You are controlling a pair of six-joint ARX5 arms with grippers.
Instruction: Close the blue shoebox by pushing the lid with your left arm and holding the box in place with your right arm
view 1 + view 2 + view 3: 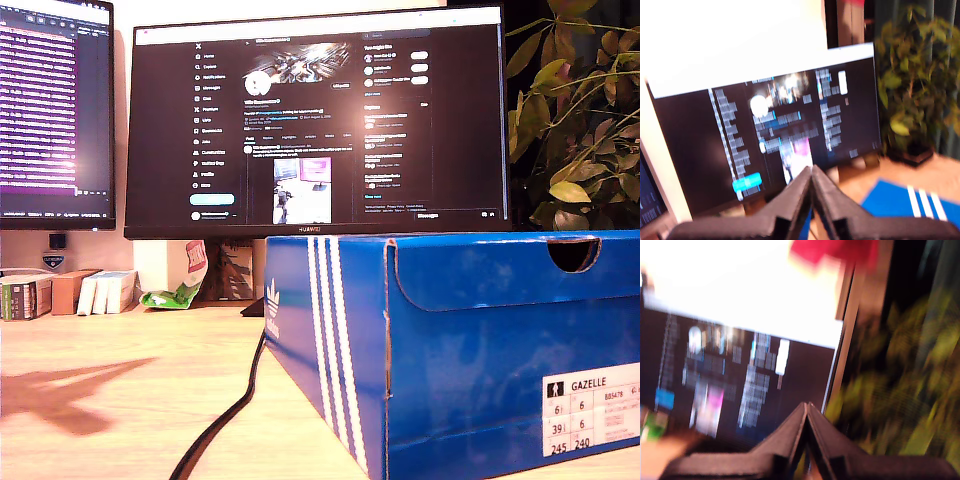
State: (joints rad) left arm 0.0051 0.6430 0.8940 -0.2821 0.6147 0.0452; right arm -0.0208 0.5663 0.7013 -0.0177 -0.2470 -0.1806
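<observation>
Shoebox (905, 202) low beyond my first gripper (811, 172), both grippers' jaws pressed together, monitor (790, 135) and plant (912, 95) behind

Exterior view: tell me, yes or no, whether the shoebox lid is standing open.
No. The lid lies flat and shut on the blue shoebox, its front flap folded down over the box's end.

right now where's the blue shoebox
The blue shoebox fills the lower part of the exterior view's right, on the wooden desk just in front of the monitor, with the potted plant behind it.
</observation>
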